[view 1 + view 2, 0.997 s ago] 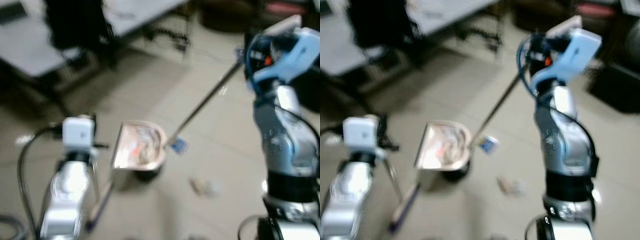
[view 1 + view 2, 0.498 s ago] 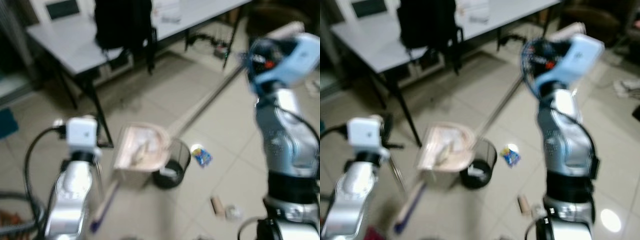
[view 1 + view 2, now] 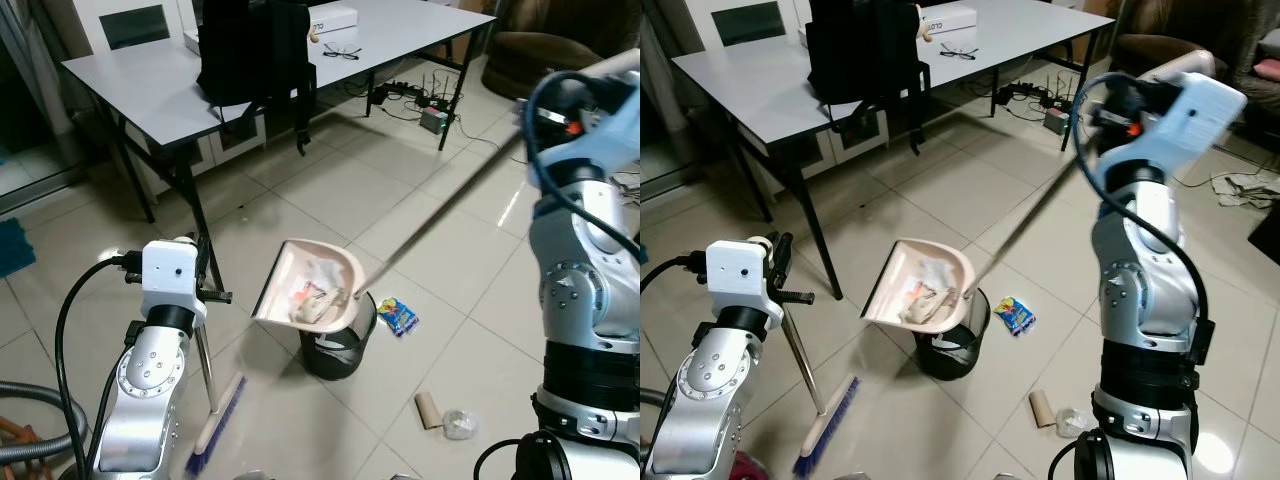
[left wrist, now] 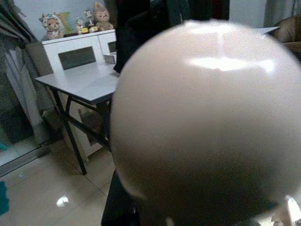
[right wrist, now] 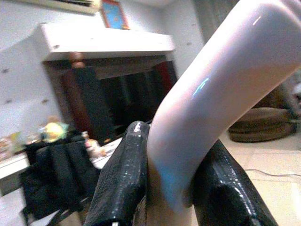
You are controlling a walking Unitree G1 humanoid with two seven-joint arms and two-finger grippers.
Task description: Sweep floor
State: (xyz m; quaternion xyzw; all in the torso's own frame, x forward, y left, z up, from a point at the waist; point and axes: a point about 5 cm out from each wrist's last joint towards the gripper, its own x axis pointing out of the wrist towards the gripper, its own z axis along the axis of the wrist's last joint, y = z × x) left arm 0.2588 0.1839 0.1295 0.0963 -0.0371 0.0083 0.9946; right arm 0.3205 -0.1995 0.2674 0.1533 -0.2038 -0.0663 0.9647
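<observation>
Since a second ago the dustpan [image 3: 912, 288] has stayed tilted, full of litter, over the black bin [image 3: 948, 350]. Right pincer [image 5: 174, 188] is clenched on its pale handle [image 5: 207, 103]. Left pincer [image 3: 775, 262] carries the broom [image 3: 825, 425], brush on the floor; I cannot tell its grip. A wrapper [image 3: 1014, 316] lies just right of the bin.

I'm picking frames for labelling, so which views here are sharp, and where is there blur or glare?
Left and right eye views: sharp; dustpan, bin and broom all crisp, with a glare spot on the floor tiles. Left wrist view: a pale, out-of-focus rounded shape close to the lens, background fairly clear. Right wrist view: the handle between the right hand's fingers shows highlights; the room behind is soft.
</observation>
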